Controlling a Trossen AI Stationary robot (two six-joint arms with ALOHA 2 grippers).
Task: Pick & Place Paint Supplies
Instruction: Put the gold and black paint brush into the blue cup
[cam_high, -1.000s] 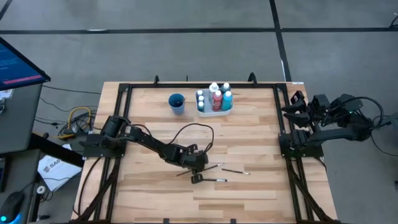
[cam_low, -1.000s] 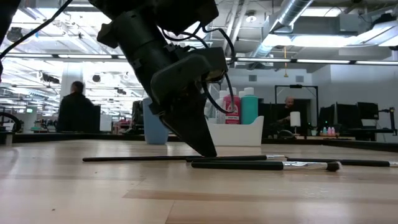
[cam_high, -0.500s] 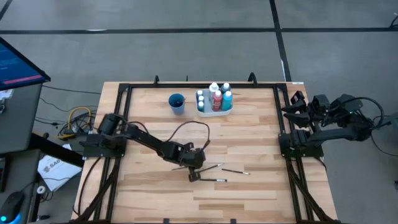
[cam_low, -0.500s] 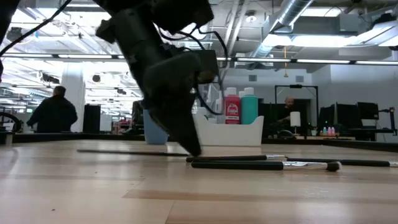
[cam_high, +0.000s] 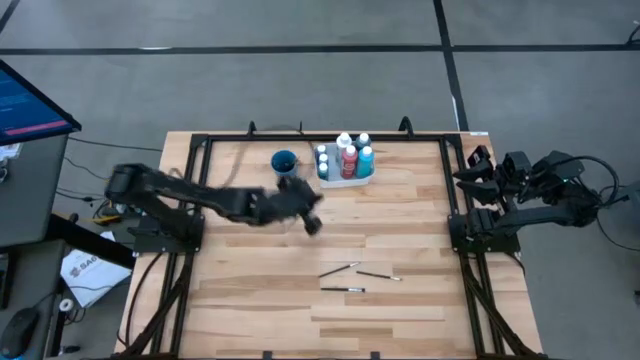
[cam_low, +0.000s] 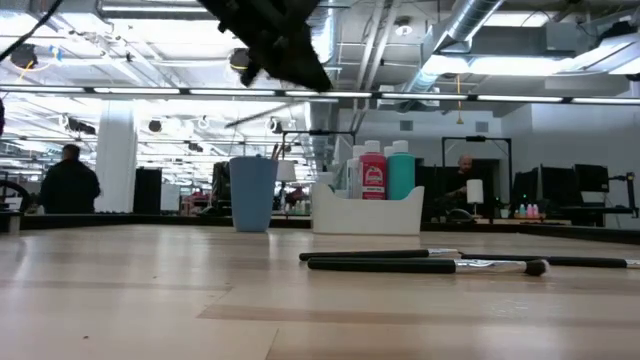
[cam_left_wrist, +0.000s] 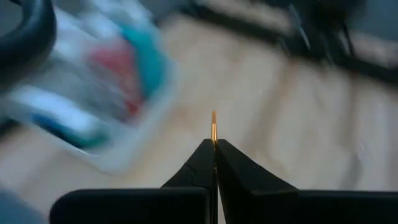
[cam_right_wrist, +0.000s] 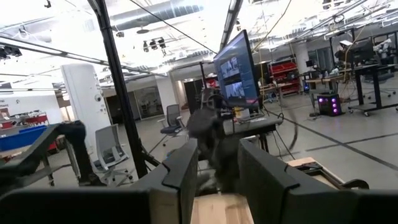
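Note:
My left gripper hangs above the table, just near of the blue cup and the white tray. It is shut on a thin paintbrush. The low view shows it high up. The tray holds several white-capped paint bottles, red and teal among them. Three dark-handled brushes lie flat on the wood near the table's middle. My right gripper is open and waits at the table's right edge. My left gripper pinches a thin paintbrush between its two shut fingertips. Only a short gold-coloured end sticks out past them; the fingers hide the rest. The brush is lifted clear of the table.
Bare wood stretches over the table's near half and left side. A black frame rail runs along the far edge behind the cup and tray. A cable loops off the left arm. People and desks show in the room beyond the table.
My left gripper, down at the table among the brushes a second ago, has risen and swung toward the far edge, ending near the blue cup. The long brush that lay left of the others has gone up with it. The three other brushes have stayed put.

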